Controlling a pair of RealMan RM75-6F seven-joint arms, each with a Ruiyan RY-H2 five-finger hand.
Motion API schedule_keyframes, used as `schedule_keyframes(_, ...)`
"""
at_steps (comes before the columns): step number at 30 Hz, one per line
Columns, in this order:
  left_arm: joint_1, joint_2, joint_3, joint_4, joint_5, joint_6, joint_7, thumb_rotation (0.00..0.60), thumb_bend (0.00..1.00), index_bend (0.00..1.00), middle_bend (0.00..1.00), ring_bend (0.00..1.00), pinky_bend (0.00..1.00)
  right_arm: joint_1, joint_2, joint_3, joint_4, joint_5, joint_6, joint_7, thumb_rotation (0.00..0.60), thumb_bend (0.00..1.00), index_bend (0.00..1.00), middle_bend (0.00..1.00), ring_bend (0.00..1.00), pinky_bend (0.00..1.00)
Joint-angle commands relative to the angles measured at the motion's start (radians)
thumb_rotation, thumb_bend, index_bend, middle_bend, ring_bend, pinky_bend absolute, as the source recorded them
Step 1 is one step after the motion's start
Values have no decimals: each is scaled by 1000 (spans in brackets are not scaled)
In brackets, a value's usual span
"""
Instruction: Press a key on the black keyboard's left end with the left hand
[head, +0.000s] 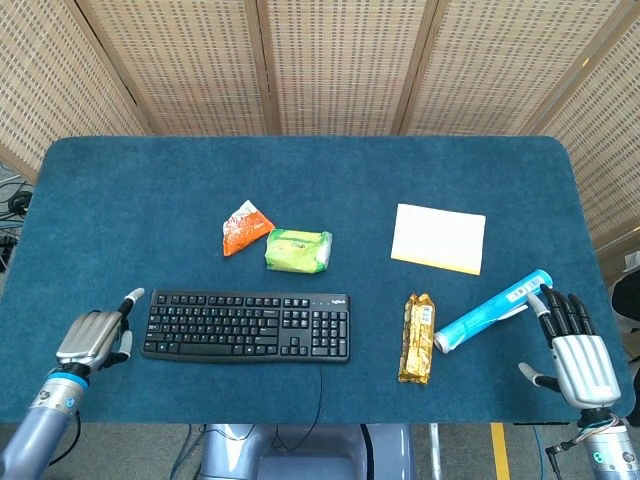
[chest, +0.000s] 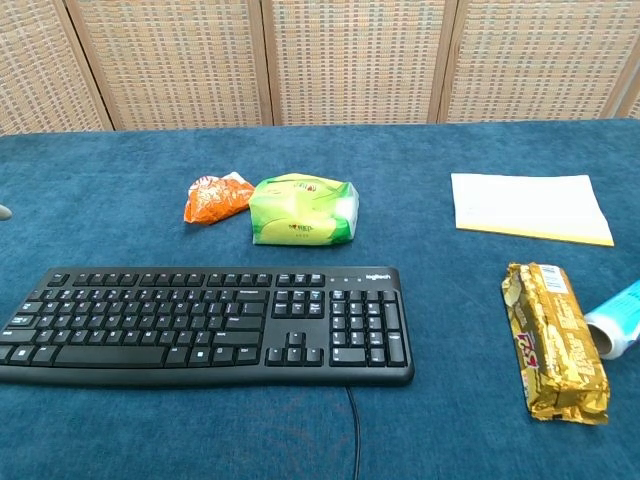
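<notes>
The black keyboard (head: 247, 325) lies at the front left of the blue table, and the chest view shows it too (chest: 205, 322). My left hand (head: 93, 338) hovers just left of the keyboard's left end, apart from it. Most of its fingers are curled in, and one finger (head: 131, 297) points out toward the keyboard's far left corner. In the chest view only a fingertip (chest: 3, 212) shows at the left edge. My right hand (head: 575, 350) hovers at the front right with its fingers spread, holding nothing.
An orange packet (head: 242, 227) and a green packet (head: 297, 250) lie behind the keyboard. A gold snack bar (head: 418, 337), a blue tube (head: 492, 311) and a yellow-edged notepad (head: 438, 238) lie to the right. The keyboard's cable (head: 321, 385) runs off the front edge.
</notes>
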Motion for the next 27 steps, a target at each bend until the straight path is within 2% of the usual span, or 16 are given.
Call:
schedule_keyframes(1, -54, -18, -3, 10, -74, -18, 45, 600, 691, 0, 629, 479, 295, 0, 0, 0, 0, -1, 1, 1, 600, 0, 0, 0, 0, 0)
schedule_keyframes(16, -195, -96, 25, 44, -274, -20, 156, 600, 746, 0, 643, 487, 295, -3, 7, 3, 2, 1, 9, 23, 600, 0, 0, 0, 0, 0)
schedule_keyframes(27, -277, -96, 27, 49, -408, -39, 164, 600, 774, 0, 646, 490, 304, -4, 9, 4, 2, -2, 15, 32, 600, 0, 0, 0, 0, 0)
